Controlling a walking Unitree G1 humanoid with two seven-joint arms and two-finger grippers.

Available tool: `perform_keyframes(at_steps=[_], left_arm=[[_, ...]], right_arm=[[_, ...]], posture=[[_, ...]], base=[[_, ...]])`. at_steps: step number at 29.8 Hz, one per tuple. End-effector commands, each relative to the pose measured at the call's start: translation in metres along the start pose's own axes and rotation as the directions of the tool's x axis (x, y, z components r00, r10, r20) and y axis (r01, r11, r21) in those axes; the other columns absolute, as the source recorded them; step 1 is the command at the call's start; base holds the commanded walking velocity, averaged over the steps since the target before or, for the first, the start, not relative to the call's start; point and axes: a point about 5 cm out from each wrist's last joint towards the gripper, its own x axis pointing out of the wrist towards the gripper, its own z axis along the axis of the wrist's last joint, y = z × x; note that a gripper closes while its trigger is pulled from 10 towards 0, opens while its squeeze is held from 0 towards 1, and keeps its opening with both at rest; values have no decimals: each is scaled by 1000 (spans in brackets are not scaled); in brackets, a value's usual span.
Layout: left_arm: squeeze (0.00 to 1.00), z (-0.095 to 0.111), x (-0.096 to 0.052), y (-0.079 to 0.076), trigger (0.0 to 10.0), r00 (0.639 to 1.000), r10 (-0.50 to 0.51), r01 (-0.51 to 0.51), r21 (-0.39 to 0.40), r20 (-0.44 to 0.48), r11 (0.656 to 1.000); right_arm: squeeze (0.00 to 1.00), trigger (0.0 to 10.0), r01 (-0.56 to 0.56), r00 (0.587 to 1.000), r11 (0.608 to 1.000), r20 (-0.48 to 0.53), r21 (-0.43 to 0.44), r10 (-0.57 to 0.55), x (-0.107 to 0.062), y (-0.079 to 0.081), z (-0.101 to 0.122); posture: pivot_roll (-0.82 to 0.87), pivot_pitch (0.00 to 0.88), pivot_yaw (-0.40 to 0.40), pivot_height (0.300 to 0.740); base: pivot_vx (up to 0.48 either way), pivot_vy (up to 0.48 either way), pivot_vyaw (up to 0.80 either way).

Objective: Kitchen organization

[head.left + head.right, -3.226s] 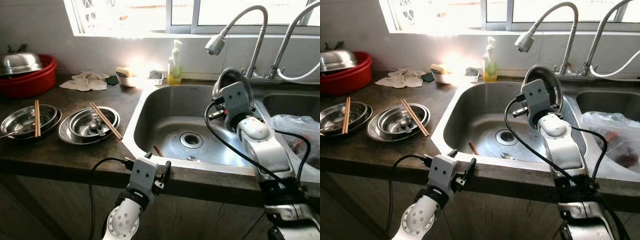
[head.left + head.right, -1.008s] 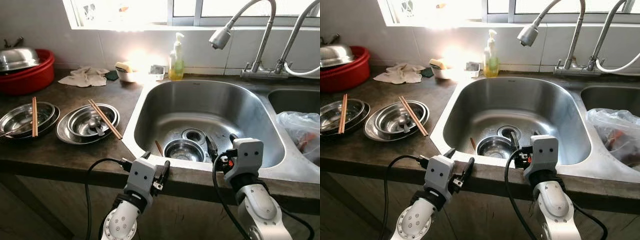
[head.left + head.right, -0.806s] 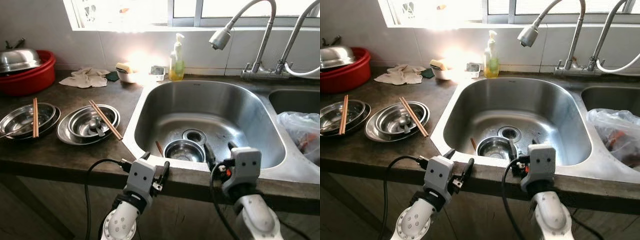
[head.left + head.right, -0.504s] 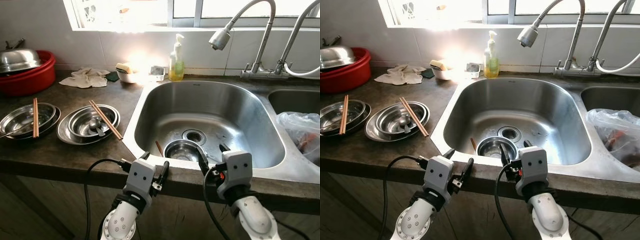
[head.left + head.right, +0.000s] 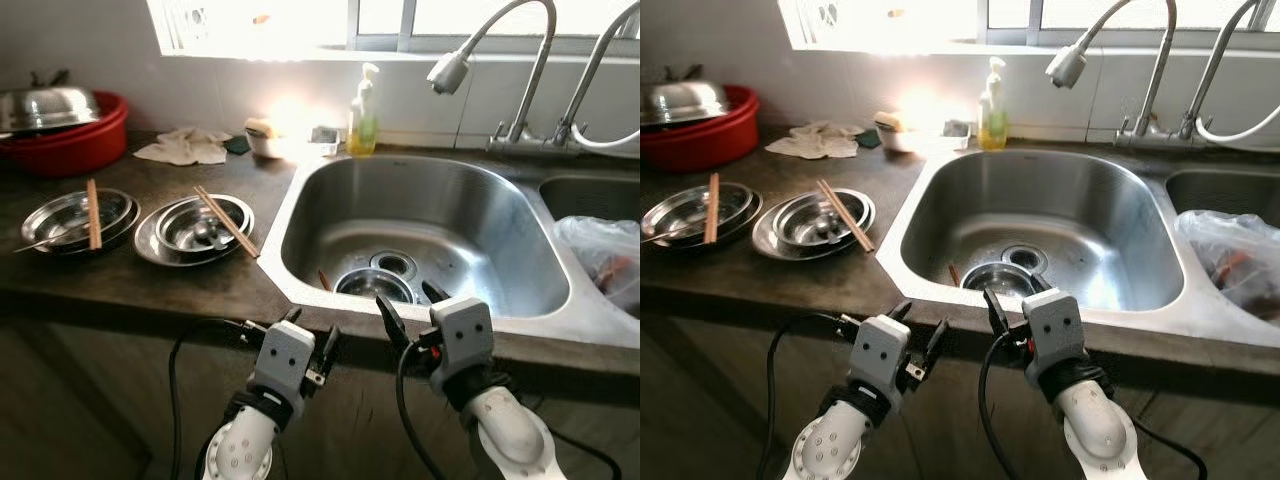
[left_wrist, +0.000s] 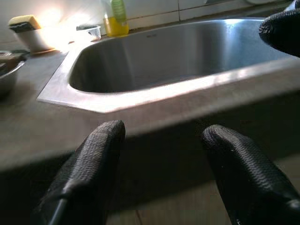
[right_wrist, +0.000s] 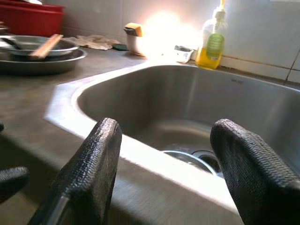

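Right gripper (image 5: pixel 405 309): spread wide, empty, at counter edge, 6 o'clock of steel bowl (image 5: pixel 373 285) in sink (image 5: pixel 520 300).
Left gripper (image 5: pixel 310 340): parted, empty (idle).
Risk: fingers may strike sink rim when reaching forward.

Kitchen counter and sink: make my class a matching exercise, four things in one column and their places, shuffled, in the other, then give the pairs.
Things:
1. small steel bowl
2. soap bottle
3. red basin
4. plastic bag

Places:
A. far left of the counter, under a steel lid
B. in the second sink on the right
C. on the sink floor beside the drain
D. behind the sink, against the tiled wall

Pairs: 1-C, 2-D, 3-A, 4-B
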Motion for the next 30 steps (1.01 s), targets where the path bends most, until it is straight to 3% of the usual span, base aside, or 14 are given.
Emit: perform_keyframes(at_steps=[1,30], left_arm=[[0,-5,-1,0,10000,1000,4,-4,8,-27,1000],[0,-5,-2,-1,10000,999,-2,2,8,-33,1000]], right_arm=[[0,10000,7,1000,1000,9,6,-7,1,0,1],[0,10000,84,996,994,-29,77,-82,4,4,-6]], posture=[[92,0,-15,740],[95,0,-14,740]], base=[[-480,0,0],[-362,0,0]])
